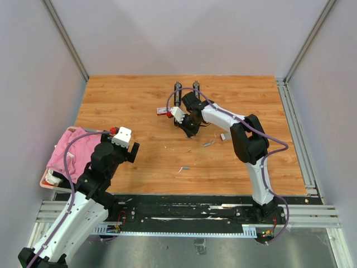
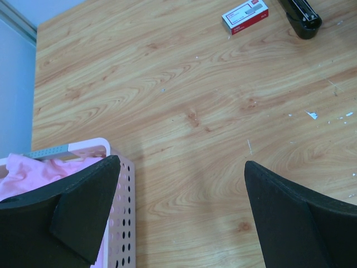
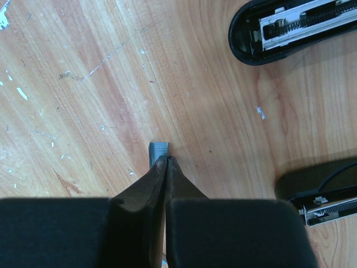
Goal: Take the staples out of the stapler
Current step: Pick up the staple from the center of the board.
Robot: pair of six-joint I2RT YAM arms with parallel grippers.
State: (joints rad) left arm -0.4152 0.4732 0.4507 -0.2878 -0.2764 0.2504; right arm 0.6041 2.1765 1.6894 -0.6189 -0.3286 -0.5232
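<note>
two long black parts of the stapler (image 3: 290,28) lie side by side, opened up, near the middle of the desk's far edge, and the spring track shows bare in one of them. just on the near side of it the right pincer (image 3: 166,161) is down at the desk (image 3: 83,111), fingers pressed tight together with no gap between them. a short grey strip of staples (image 3: 159,149) pokes out right at the fingertips. can't tell whether it's nipped between them or only lying against the tip. pale flecks dot the wood around it.

from above, loose staples (image 1: 209,143) lie on the wood right of the middle, between that pincer and the near edge, with another bit closer to the near edge. a small red-and-white box (image 2: 245,15) rests flat just left of the stapler.

over at the desk's near left corner the left pincer (image 2: 181,162) hangs spread wide, nothing between its fingers. one finger is over the rim of a pink basket (image 2: 120,184), the other over bare wood. a pink cloth (image 2: 22,173) is bundled inside the basket.
</note>
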